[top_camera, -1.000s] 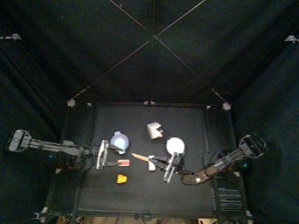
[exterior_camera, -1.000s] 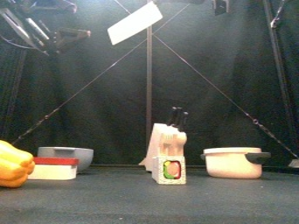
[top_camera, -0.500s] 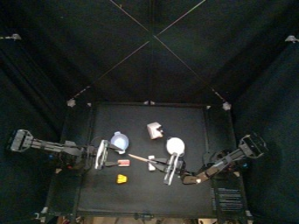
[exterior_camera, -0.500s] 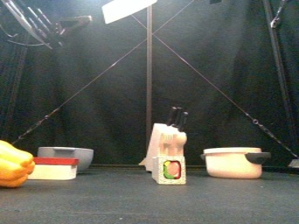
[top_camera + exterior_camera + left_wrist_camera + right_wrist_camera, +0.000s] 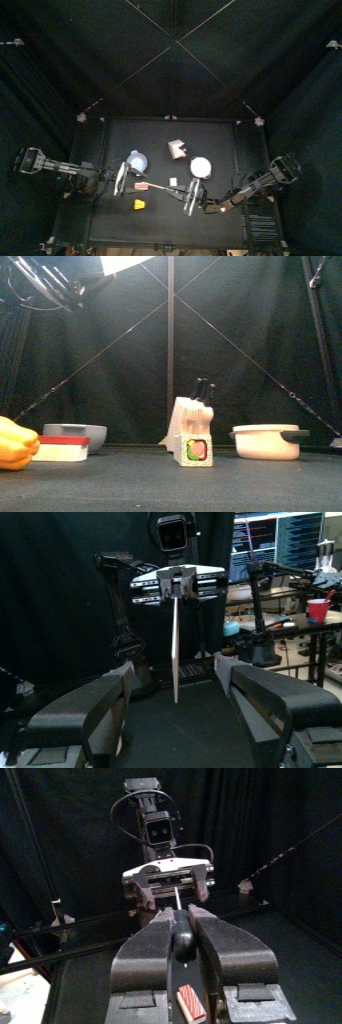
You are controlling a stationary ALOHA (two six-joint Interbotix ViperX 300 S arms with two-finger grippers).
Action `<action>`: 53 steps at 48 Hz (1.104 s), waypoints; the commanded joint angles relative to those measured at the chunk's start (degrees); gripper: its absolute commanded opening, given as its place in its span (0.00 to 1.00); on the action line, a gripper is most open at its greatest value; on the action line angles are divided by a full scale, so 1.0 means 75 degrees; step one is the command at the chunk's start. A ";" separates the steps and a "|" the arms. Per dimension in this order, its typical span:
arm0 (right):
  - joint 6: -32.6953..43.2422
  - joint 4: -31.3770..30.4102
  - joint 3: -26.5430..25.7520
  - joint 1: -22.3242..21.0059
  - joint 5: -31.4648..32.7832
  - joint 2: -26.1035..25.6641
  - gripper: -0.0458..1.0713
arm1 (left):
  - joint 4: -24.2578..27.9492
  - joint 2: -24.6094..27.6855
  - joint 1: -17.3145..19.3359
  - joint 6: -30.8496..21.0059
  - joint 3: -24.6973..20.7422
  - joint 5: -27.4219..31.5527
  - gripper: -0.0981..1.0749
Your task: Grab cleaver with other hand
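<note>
The cleaver is held up above the table. Its pale blade [image 5: 123, 264] shows high in the front view and as a thin edge-on strip [image 5: 175, 642] in the left wrist view. My right gripper [image 5: 179, 918] is shut on its handle, near the table's middle. The blade points toward my left gripper [image 5: 174, 670], which is open and faces it from the left [image 5: 120, 178]. The strip lines up with the gap between the left jaws. I cannot tell if it reaches them.
On the table stand a knife block [image 5: 191, 436], a white round dish [image 5: 267, 441], a grey-blue dish [image 5: 74, 431], a small red block [image 5: 64, 442] and a yellow wedge [image 5: 14, 444]. Black curtains close the pen; monitors show beyond them in the left wrist view.
The blade has moved left and upward in the front view. The right gripper carried the cleaver toward the left gripper. The left arm shifted only slightly.
</note>
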 commanded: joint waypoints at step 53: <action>0.0012 -0.0082 -0.0281 -0.0059 0.0012 -0.0035 0.46 | 0.0281 0.0258 0.0035 0.0012 -0.0328 -0.0117 0.58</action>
